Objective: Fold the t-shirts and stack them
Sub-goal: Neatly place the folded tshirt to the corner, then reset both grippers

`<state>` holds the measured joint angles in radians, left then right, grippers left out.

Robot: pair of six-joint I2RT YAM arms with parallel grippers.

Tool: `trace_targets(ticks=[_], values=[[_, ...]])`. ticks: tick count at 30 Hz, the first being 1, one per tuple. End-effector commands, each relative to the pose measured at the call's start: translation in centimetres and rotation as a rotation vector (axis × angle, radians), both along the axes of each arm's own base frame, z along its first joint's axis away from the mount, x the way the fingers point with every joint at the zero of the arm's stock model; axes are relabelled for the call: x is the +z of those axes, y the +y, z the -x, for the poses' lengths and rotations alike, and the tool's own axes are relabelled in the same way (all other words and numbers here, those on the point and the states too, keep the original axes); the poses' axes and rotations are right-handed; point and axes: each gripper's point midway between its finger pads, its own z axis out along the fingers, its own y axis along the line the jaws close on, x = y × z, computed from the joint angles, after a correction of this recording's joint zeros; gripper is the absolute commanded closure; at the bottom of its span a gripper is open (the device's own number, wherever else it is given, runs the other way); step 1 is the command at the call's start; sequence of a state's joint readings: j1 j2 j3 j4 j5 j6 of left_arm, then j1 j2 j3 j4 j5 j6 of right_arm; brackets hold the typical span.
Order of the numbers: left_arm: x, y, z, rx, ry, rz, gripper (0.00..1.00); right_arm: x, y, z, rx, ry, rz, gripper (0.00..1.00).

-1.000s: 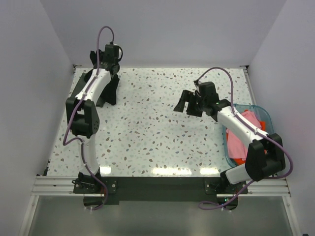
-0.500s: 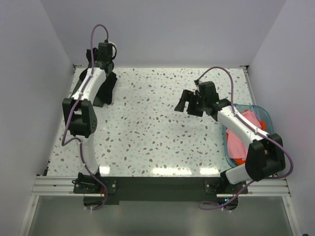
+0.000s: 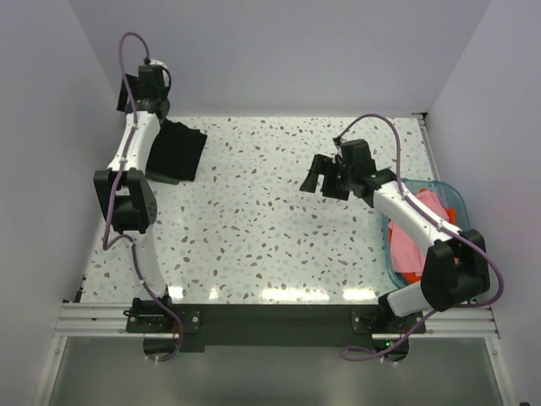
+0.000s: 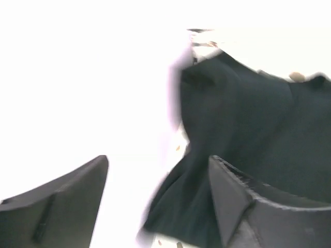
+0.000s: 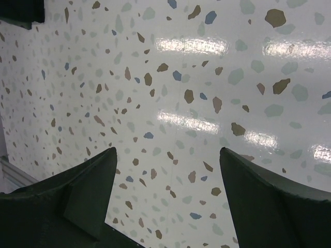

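Four shirts counted: one black shirt (image 3: 176,150) lying folded on top of a dark green one at the far left corner of the table (image 3: 270,228), plus one pink shirt (image 3: 423,207) and one orange shirt (image 3: 411,276) bunched together in the single blue basket (image 3: 435,183) at the table's right edge. Left gripper (image 4: 159,160) is up over the table's far left corner, jaws spread wide with nothing between them and the black shirt below. Right gripper (image 5: 168,151) hangs over the table's middle right, jaws equally wide, holding nothing, only speckled tabletop beneath.
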<state>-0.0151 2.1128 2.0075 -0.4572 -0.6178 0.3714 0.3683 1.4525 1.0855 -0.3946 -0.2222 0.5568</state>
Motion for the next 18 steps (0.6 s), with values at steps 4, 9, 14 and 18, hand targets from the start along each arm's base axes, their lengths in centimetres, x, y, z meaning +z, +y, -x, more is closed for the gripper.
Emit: trace_targets(ticks=[4,9,14,18], values=[[6.3,3.2,-0.7,0.140,-0.315,0.177,0.00,2.3,0.0,-0.7,0.012,-0.067,0.020,0.16],[9.5,1.1,0.2,0.108,-0.403,0.249,0.00,2.9,-0.4,-0.4,0.004,-0.087,0.027,0.16],[10.7,-2.3,2.1,0.067,-0.499,0.440,0.00,3.1,-1.0,0.0,-0.008,-0.100,0.044,0.15],[10.3,-8.3,3.4,-0.065,-0.497,0.645,0.00,3.7,-1.3,0.1,-0.019,-0.118,0.045,0.15]])
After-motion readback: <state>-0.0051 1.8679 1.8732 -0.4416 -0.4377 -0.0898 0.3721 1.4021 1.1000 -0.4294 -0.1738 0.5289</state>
